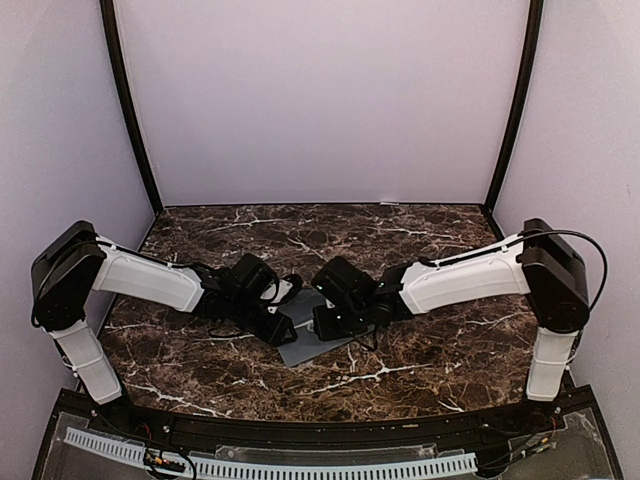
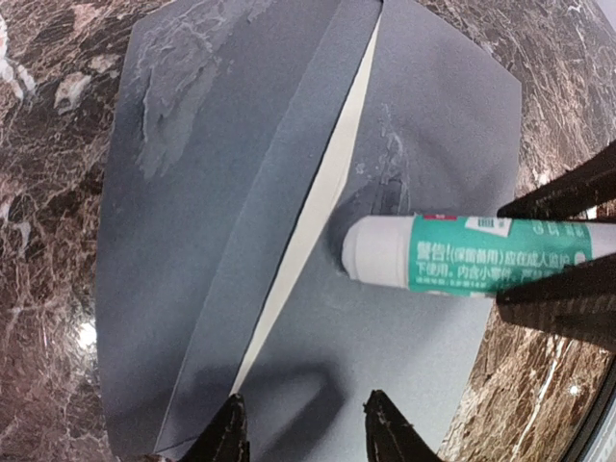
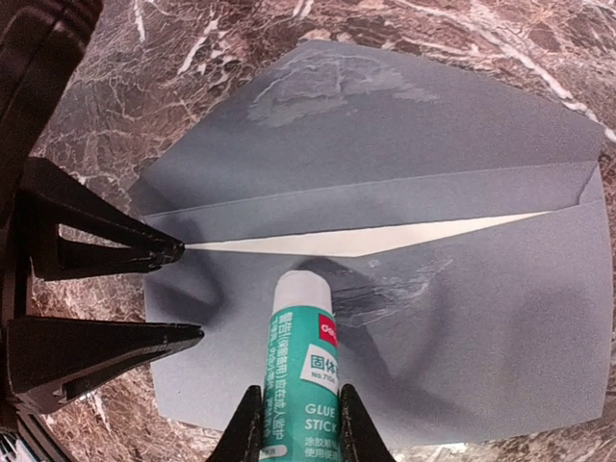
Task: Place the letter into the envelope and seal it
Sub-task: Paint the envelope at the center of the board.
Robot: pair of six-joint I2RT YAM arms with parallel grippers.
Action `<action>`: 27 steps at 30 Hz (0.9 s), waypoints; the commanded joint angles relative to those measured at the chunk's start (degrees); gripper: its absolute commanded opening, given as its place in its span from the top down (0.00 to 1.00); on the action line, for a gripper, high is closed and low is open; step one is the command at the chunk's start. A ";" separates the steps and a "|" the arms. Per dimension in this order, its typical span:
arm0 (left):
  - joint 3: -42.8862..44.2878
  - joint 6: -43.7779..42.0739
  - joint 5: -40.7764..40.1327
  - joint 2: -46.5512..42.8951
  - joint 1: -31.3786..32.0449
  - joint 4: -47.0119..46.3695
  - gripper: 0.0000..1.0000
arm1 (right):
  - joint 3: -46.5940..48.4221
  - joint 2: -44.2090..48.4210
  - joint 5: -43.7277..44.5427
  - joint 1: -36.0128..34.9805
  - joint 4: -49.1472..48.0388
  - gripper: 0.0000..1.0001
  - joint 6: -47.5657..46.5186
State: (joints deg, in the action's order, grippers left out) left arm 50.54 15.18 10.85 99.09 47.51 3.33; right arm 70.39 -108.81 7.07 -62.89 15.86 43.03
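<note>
My right claw [image 3: 296,412] grips glue stick [image 3: 303,337], tip on envelope [image 3: 481,327] for sealing. Left claw [image 2: 306,404] agape, likely steadying edge. Letter [image 3: 385,239] inside.

The right fingers [image 3: 243,433] clamp a green glue stick [image 3: 300,375], its white tip seemingly touching the grey envelope [image 3: 481,327] just below the letter [image 3: 366,238] sliver.

The envelope [image 3: 462,318] is matt paper, glue stick [image 3: 300,356] glossy plastic, table [image 1: 420,230] polished.
</note>
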 commanded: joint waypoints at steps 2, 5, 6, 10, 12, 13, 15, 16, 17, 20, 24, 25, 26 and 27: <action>-0.53 -0.50 -0.09 1.02 0.26 4.38 0.59 | 0.35 -1.66 -1.35 -1.07 2.23 1.00 1.39; -0.58 -0.50 -0.13 1.02 0.29 4.48 0.59 | 0.66 -1.66 0.53 -0.77 4.13 1.00 1.60; -0.61 -0.50 -0.13 0.98 0.28 4.44 0.59 | 0.66 -1.59 0.91 -0.55 4.64 1.00 1.68; -0.67 -0.50 -0.28 0.93 0.28 4.49 0.59 | -0.58 -0.39 2.16 0.62 5.77 1.00 2.22; -0.70 -0.50 -0.26 0.94 0.30 4.49 0.59 | -1.72 0.34 2.65 1.44 6.04 1.00 2.57; -0.71 -0.50 -0.28 0.93 0.30 4.45 0.59 | -2.50 0.85 2.87 1.76 6.15 1.00 2.70; -0.67 -0.50 -0.26 0.93 0.31 4.48 0.59 | -3.62 1.49 3.25 2.53 6.32 1.00 2.83; -0.64 -0.50 -0.21 0.93 0.31 4.49 0.59 | -4.07 1.75 3.36 2.92 6.34 1.00 2.81; -0.63 -0.50 -0.21 0.93 0.31 4.49 0.59 | -4.50 2.07 3.57 3.26 6.43 1.00 2.83; -0.62 -0.50 -0.34 0.93 0.31 4.64 0.59 | -5.35 2.47 4.00 4.04 6.70 1.00 2.94; -0.58 -0.59 -0.36 0.93 0.25 4.72 0.59 | -5.23 2.78 3.38 4.23 6.29 1.00 2.49; -0.55 -0.59 -0.38 0.93 0.29 4.70 0.59 | -5.12 2.75 3.08 4.14 6.06 1.00 2.11; -0.54 -0.59 -0.39 0.93 0.26 4.73 0.59 | -4.98 2.80 2.70 3.92 5.71 1.00 1.78; -0.54 -0.59 -0.39 0.93 0.23 4.72 0.59 | -4.88 2.86 2.33 3.63 5.33 1.00 1.50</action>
State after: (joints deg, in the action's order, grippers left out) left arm 50.54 15.18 10.83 99.09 47.51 3.33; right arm 67.02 -105.95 9.93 -59.02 16.88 45.08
